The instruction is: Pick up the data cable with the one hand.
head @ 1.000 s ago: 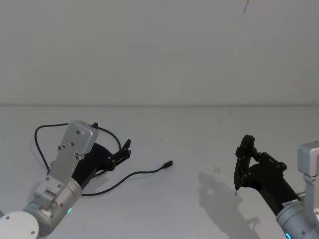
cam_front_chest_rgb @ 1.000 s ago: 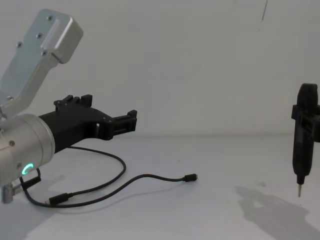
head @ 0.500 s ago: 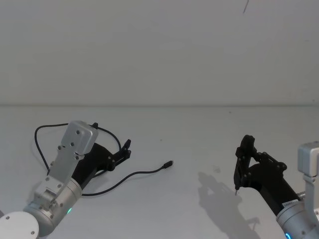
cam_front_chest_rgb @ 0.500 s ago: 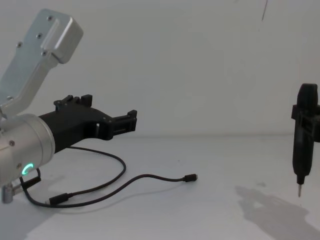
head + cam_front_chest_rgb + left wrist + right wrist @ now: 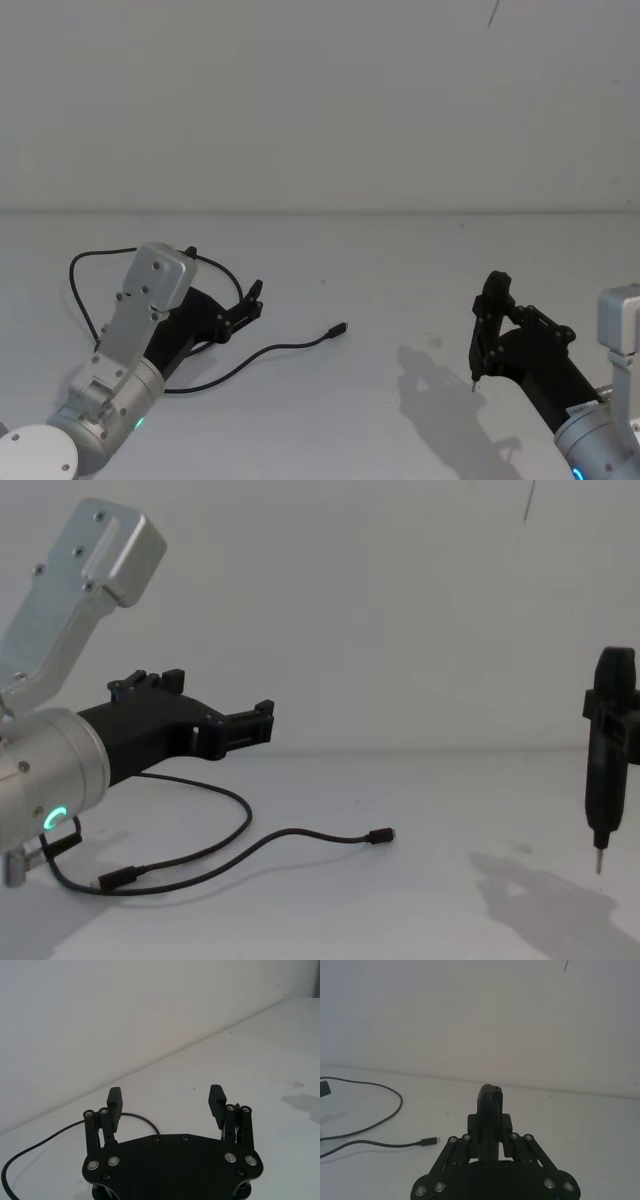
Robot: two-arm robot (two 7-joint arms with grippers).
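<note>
On the left gripper (image 5: pixel 165 1097) we find the fingers (image 5: pixel 216 1099) wide apart, empty. The data cable (image 5: pixel 310 831) lies on the worktop (image 5: pixel 450 810) beneath and beyond them. We advise descending astride one strand. The right gripper (image 5: pixel 490 1095) idles closed, well apart.

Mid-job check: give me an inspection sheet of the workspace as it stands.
Surface: white table, with arm shadows on its right side.
Job's things: data cable lies in loose curves on the table, not grasped; one plug points toward the middle.
Clutter: nothing seen.
End effectors: left end effector open, hovering above the cable's loop; right end effector shut, parked at the right.
Tools: a black metal-tipped tool is held in the right end effector.
Surroundings: plain white wall.
</note>
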